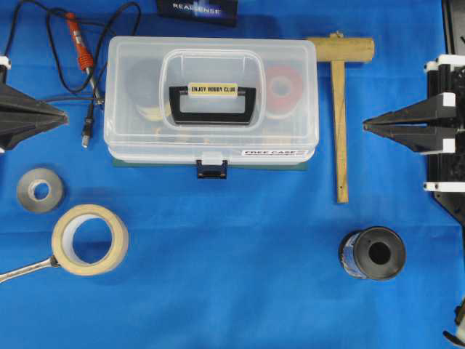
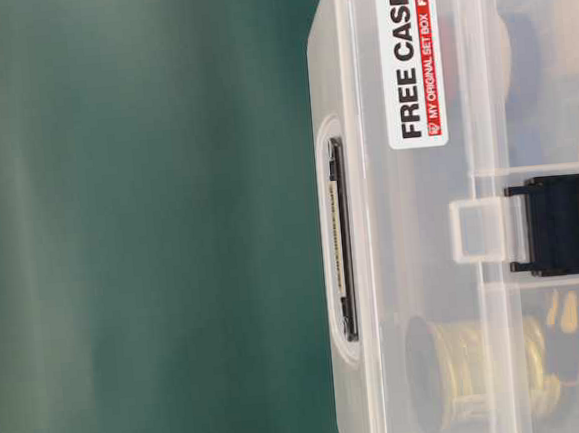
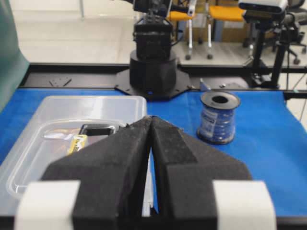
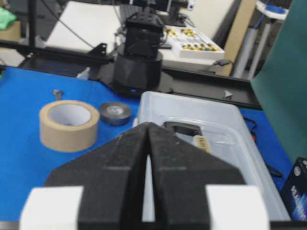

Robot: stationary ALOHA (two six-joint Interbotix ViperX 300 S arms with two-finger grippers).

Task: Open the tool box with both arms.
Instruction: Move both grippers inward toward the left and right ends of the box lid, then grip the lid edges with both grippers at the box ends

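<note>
The closed tool box [image 1: 211, 102] is seen on the blue bench [image 1: 232, 276], flanked by the left pincer [image 1: 64, 114] and right pincer [image 1: 367, 126], both pressed together, well apart from it.

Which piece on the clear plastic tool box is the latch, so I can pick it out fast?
Start at the large clear plastic tool box on the blue table cover. Follow its front edge, the side nearest the beige masking tape roll. At the middle sits the small dark blue latch, left of the white FREE CASE sticker and the only dark piece there.
</note>
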